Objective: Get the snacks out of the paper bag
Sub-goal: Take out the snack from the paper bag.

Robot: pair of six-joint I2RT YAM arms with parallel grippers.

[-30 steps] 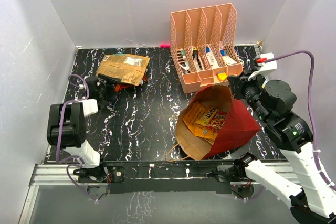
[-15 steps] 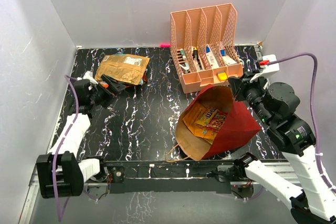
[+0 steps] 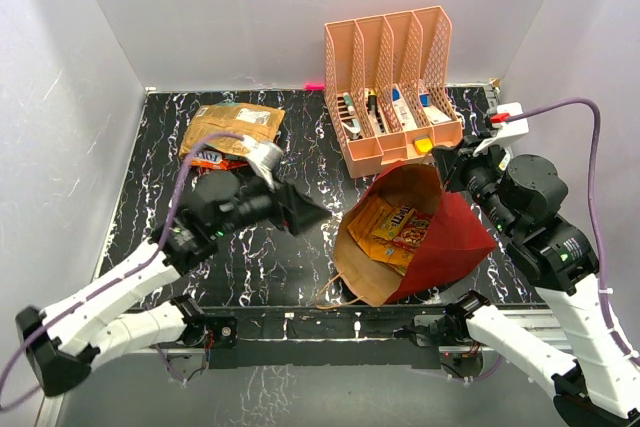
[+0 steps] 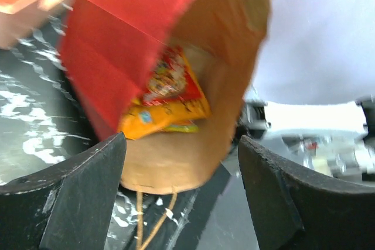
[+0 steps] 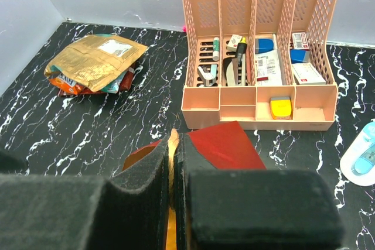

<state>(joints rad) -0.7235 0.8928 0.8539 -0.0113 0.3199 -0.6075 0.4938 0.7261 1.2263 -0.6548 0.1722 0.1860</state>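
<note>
The dark red paper bag (image 3: 448, 237) lies tilted on the table with its brown mouth open toward the left. Orange and red snack packets (image 3: 395, 229) lie inside it and show in the left wrist view (image 4: 167, 95). My right gripper (image 3: 447, 162) is shut on the bag's upper rim (image 5: 174, 144) and holds it up. My left gripper (image 3: 318, 215) is open and empty, just left of the bag's mouth (image 4: 176, 162), pointing into it. A pile of gold, orange and teal snack packets (image 3: 232, 131) lies at the back left and shows in the right wrist view (image 5: 96, 62).
A peach mesh file organizer (image 3: 392, 97) with pens and small items stands behind the bag. A light-blue tag-like object (image 5: 360, 153) lies at the right. The bag's twine handle (image 4: 143, 221) trails near the table's front edge.
My left arm has swung from the snack pile at the back left across the table to the bag's mouth. The right gripper still holds the bag's rim.
</note>
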